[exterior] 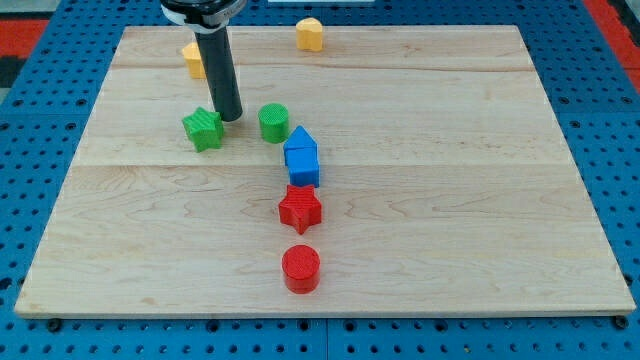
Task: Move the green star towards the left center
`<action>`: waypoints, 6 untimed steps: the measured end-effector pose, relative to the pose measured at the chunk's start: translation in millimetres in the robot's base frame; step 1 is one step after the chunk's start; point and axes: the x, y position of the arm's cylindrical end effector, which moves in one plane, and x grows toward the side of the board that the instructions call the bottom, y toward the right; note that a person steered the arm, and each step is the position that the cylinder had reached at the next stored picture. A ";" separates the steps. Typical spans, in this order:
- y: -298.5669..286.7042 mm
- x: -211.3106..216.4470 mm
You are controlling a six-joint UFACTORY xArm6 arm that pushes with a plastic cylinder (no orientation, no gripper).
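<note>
The green star (203, 128) lies on the wooden board (450, 180), left of the middle and in the upper half. My tip (231, 118) stands on the board just to the right of the star, touching or almost touching its upper right edge. A green cylinder (274, 123) stands a little to the right of the tip. The rod rises from the tip toward the view's top.
Two blue blocks (301, 158), a triangle and a cube touching each other, sit to the lower right of the green cylinder. Below them lie a red star (300, 208) and a red cylinder (301, 268). A yellow block (192, 59) is partly hidden behind the rod. Another yellow block (311, 34) sits at the top edge.
</note>
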 end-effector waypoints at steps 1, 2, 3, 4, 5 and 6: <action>12.9 0.0; 25.4 -4.0; 25.4 -5.4; 22.8 1.6; 10.5 17.6; -37.3 20.8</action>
